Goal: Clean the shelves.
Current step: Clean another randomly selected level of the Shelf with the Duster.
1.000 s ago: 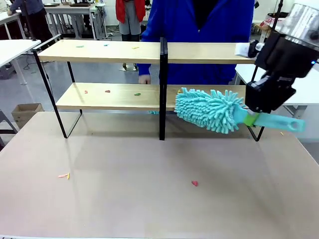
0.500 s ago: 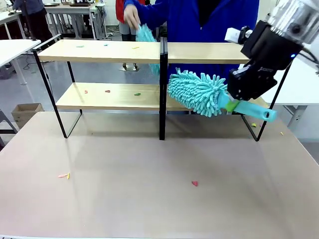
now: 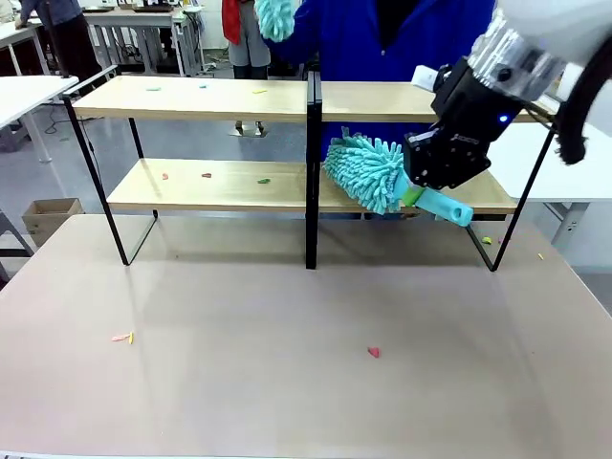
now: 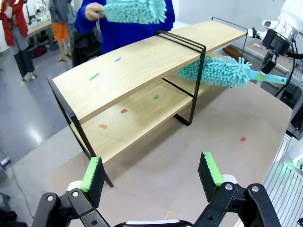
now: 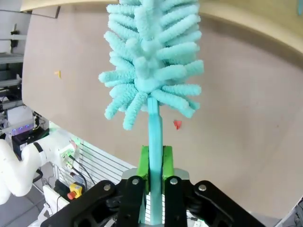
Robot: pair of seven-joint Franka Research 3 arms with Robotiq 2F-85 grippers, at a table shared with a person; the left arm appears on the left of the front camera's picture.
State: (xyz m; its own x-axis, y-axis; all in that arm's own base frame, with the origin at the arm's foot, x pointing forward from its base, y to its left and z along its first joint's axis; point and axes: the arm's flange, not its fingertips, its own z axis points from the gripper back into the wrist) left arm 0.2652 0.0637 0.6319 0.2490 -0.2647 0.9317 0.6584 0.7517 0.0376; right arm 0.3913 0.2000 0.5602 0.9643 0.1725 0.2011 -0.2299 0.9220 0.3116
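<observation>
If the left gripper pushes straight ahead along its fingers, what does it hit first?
Probably the shelves; the left gripper is open, tilted downward, with nothing between its fingers. Depth is unclear, so either board may come first.

Duster (image 3: 368, 172) at shelves' (image 3: 210, 98) lower board

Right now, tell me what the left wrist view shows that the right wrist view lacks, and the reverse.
Left wrist view alone: the open left claw above the beige tabletop, both boards of the shelves with small scraps on them, and a person's hand holding a second teal duster over the top board. Right wrist view alone: the right claw shut on the teal handle, seen close. Both share: the robot's duster, the tabletop and a red scrap on it.
</observation>
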